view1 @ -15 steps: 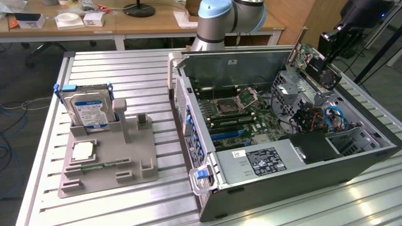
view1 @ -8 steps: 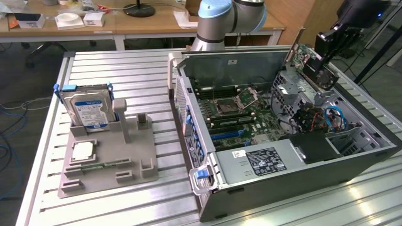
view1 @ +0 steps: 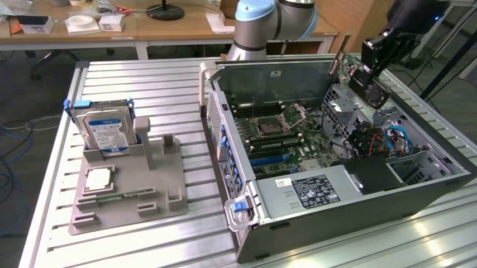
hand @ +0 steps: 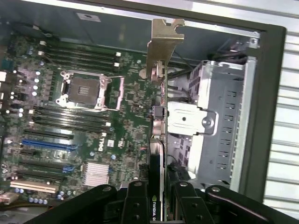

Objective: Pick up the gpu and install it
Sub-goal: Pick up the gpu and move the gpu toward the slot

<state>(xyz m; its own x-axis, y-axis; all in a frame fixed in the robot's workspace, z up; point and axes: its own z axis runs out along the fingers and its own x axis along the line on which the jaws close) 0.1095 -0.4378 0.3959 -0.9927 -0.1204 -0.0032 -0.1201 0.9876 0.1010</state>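
The pick-up is done and the carry towards installation is in hand. The end effector (hand: 156, 200) is clenched on the gpu (hand: 155, 161), its dark fingers (hand: 135, 205) pressing on both faces of the card. In the wrist view the card is seen edge-on, with its silver bracket (hand: 166, 39) at the end away from the grip.

In the exterior view the gpu hangs in the air, clear of everything. It is above the far corner of the open computer case (view1: 358, 218) on the exterior view's right, over the line where the motherboard (view1: 287, 137) meets the metal drive cage (hand: 219, 116). The case lies on its side on the bench (view1: 149, 84), towards the bench edge at the exterior view's right. A grey fixture (view1: 130, 192) stands towards the opposite edge, with a hard drive (view1: 104, 131) upright in it.

The card is not yet seated. By my judgement it has not yet reached the expansion slots, among them the blue slot (hand: 49, 144), which lie near the board's other edge, well apart from the drive cage.

Installing it, as I read it, calls for three things:
- The card's connector edge must line up along a slot.
- The bracket must face the case's rear wall.
- The card must go down straight, without scraping the cage or the parts standing on the board.

A tilted card would likely jam rather than seat.
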